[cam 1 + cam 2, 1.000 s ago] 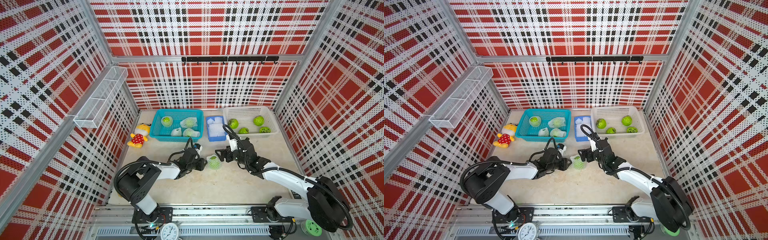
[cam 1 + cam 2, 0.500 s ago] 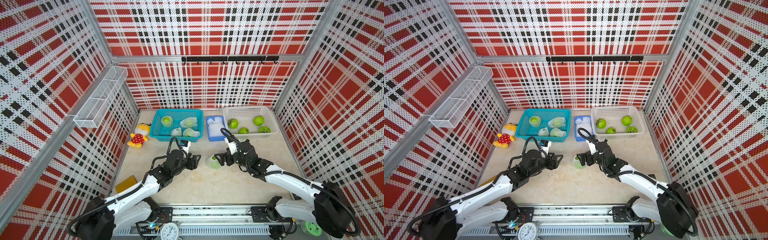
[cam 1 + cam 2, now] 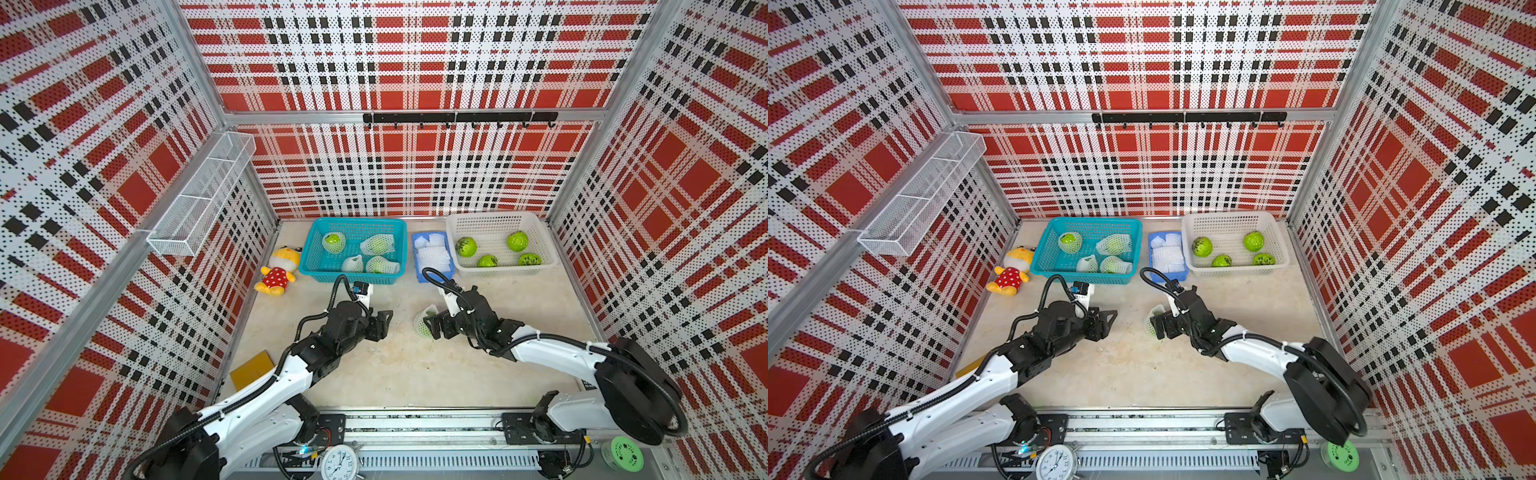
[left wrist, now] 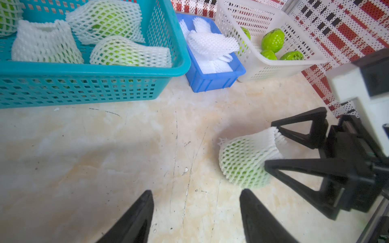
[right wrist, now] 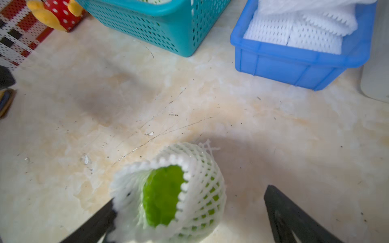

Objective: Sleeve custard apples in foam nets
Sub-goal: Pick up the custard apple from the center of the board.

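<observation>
- Custard apple (image 5: 162,193), bright green, sleeved in a white foam mesh net (image 5: 202,168), lies on the beige surface (image 4: 105,147) between the open jaws of the right end effector (image 5: 191,197).
- Left end effector (image 4: 195,191): open, empty.
- Probably bruisable; squeeze its middle lightly.

light: bright, even, from overhead
shadows: soft grey smudges on the tabletop (image 5: 101,105)
blur: netted custard apple (image 5: 166,195) goes mushy close to the right wrist cam
distortion: both top views bow the walls (image 3: 83,124) toward 9 and 3 o'clock
focus: top views crisp
</observation>
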